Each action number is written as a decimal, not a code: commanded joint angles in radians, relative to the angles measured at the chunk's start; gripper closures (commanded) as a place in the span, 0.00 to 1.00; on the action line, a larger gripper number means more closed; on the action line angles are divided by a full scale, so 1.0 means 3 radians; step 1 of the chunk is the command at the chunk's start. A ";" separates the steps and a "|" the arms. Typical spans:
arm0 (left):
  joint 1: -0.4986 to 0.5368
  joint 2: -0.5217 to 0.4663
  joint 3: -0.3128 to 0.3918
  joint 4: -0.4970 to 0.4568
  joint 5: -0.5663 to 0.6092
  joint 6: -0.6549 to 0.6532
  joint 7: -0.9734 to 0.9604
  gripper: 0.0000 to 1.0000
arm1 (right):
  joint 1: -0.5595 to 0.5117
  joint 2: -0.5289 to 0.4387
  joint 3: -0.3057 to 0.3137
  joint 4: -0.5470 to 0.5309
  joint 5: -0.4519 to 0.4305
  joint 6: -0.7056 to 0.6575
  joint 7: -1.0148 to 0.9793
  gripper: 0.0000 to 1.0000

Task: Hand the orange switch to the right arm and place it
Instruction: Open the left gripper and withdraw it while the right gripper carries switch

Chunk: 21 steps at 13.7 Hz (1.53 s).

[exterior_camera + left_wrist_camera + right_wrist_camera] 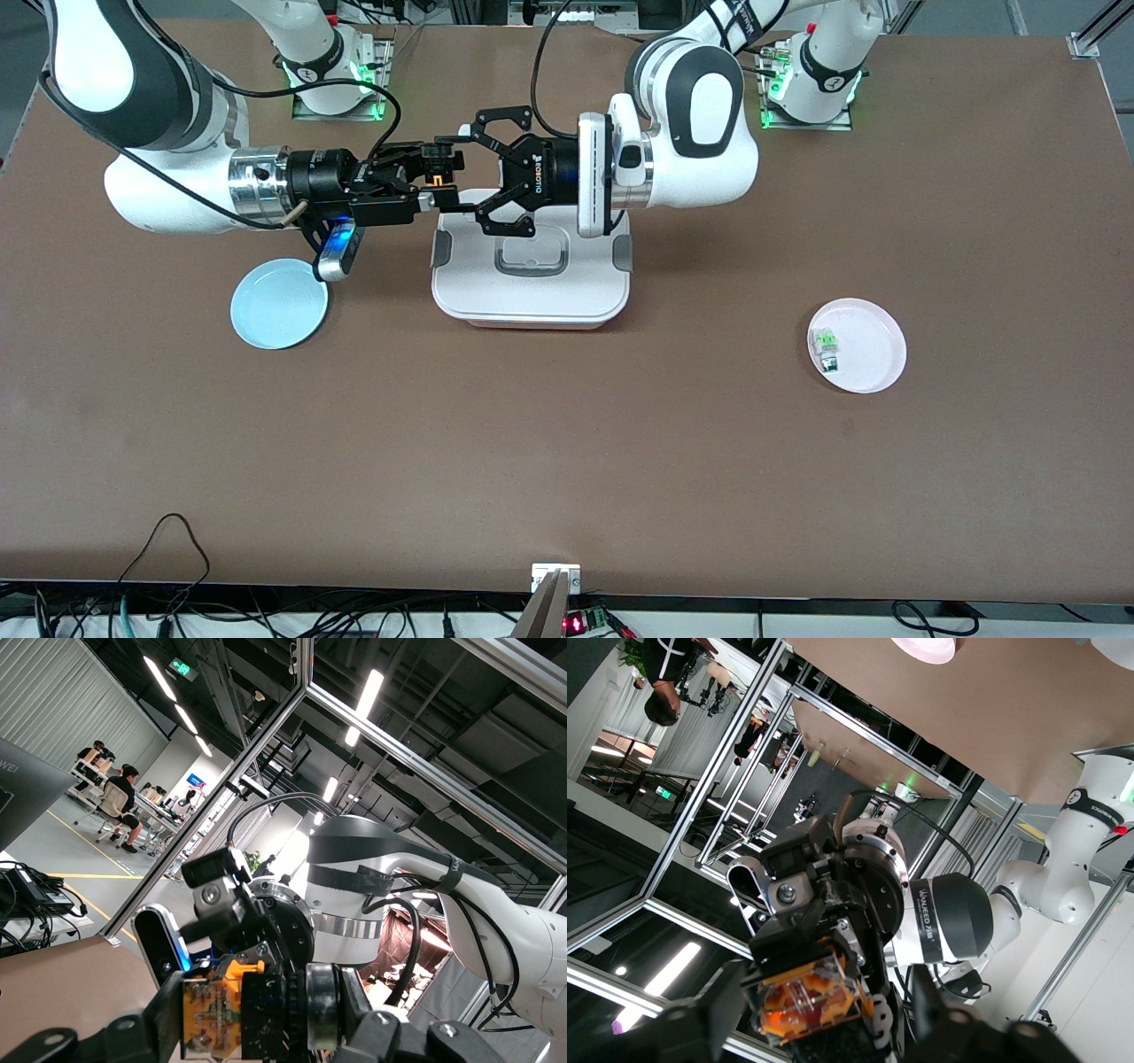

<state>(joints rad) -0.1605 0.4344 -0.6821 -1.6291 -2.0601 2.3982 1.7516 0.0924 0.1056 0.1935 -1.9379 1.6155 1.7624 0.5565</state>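
Two black two-finger grippers meet nose to nose, upper centre of frame, over white square lidded container (530, 282).

Left gripper: jaws clamped on tiny black cylindrical switch with orange midsection (438, 180).

Right gripper: jaws spread wide around switch, not touching.

Light blue round plate (279, 304), pink round plate (858, 345) on brown table (567, 461).

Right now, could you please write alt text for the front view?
Above a white lidded container, the right gripper and left gripper meet around the orange switch. A blue plate and a pink plate lie on the table.
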 commanded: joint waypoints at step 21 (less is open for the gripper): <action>0.1468 -0.0328 0.0060 -0.0445 0.0121 0.0003 0.0026 0.00 | -0.0425 0.0052 -0.0016 0.0411 -0.1501 -0.0393 -0.0825 1.00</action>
<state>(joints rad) 0.1694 0.3967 -0.6546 -1.6985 -2.0535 2.4136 1.7498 -0.0014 0.1080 0.1810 -1.8450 1.2804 1.6854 0.4047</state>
